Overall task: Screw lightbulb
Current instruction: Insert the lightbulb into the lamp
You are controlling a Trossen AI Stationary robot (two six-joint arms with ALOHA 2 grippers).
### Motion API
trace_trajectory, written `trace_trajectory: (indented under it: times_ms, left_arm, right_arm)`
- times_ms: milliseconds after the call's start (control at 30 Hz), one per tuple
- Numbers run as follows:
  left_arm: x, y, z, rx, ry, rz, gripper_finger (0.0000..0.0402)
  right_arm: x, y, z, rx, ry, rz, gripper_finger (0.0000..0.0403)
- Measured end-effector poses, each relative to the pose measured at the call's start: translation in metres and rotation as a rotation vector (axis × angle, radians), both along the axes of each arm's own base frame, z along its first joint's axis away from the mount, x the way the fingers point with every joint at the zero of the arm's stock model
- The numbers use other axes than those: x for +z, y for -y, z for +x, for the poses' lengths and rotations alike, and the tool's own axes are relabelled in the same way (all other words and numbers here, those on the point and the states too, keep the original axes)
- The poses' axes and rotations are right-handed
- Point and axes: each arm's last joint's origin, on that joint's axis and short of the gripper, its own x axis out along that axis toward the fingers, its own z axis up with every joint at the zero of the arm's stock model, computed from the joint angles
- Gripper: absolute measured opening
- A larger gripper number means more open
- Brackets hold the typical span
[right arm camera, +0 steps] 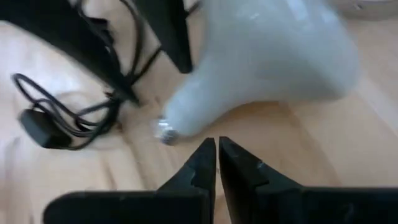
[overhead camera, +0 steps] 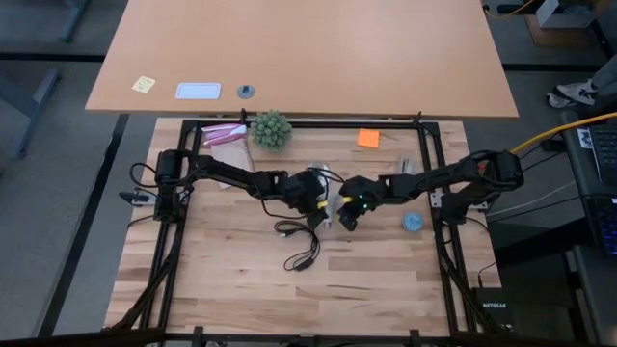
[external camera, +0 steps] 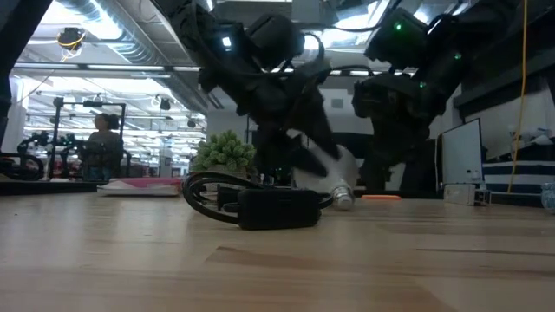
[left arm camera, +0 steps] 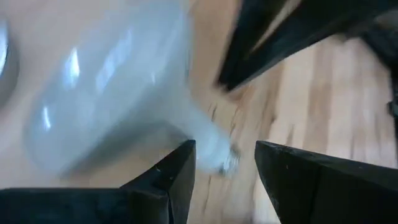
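The lightbulb [right arm camera: 261, 56] is at a tilt over the wooden table [overhead camera: 386, 280], near the middle, between the two arms. In the low view its narrow screw base is pointing down to the boards while the white dome [external camera: 325, 160] is tilting up and back among the dark arm parts.

The left pincer [left arm camera: 224, 165] is low at the bulb's tapering neck, its two dark fingers [left arm camera: 168, 180] standing a little apart (a narrow gap, with the metal tip of the base showing between them). Whether they are clamping the bulb, or a finger is touching the glass, cannot be told.

The right pincer [right arm camera: 216, 163] is sitting just beside the bulb from the opposite side, its fingers pressed together and gripping nothing, their tips pointing at the bulb's neck close to the screw base.

In the high view both pincers are meeting at the table's centre, the left pincer [overhead camera: 313, 198] and the right pincer [overhead camera: 347, 207] close to each other. A black cord [overhead camera: 301, 246] with an inline switch is trailing toward the near edge. A small green plant [overhead camera: 271, 129] is standing near the far edge, an orange square [overhead camera: 368, 138] to its right, and a light-blue object [overhead camera: 413, 221] is lying under the right arm.
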Motion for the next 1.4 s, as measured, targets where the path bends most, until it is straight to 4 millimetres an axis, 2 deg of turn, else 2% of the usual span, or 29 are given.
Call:
trace_trajectory:
  times_ms: [100, 300, 600, 767, 900, 1167, 1400]
  left_arm:
    - [-0.007, 0.000, -0.006, 0.024, -0.088, -0.011, 0.0156]
    - [-0.008, -0.002, -0.007, 0.124, -0.114, 0.007, 0.0156]
    - [-0.008, -0.003, -0.008, 0.158, -0.122, 0.026, 0.0156]
    - [-0.006, -0.003, -0.004, 0.191, -0.080, -0.008, 0.0156]
    - [-0.004, -0.003, -0.002, 0.214, -0.049, -0.016, 0.0156]
    - [-0.011, 0.000, -0.004, 0.263, -0.083, 0.084, 0.0157]
    - [-0.016, 0.000, -0.002, 0.245, -0.083, 0.102, 0.0190]
  right_arm:
    - [0.002, -0.004, 0.002, 0.015, 0.029, -0.003, 0.0026]
    - [0.002, -0.002, 0.004, -0.014, 0.043, -0.037, 0.0026]
    - [-0.029, -0.001, 0.014, -0.038, -0.012, -0.018, 0.0026]
    - [-0.042, -0.004, 0.026, -0.004, 0.049, 0.017, 0.0026]
    - [-0.046, -0.007, 0.033, 0.011, 0.090, 0.030, 0.0026]
    - [-0.049, -0.005, 0.042, -0.009, 0.099, -0.001, 0.0026]
    - [-0.052, -0.005, 0.045, 0.003, 0.106, -0.009, 0.0026]
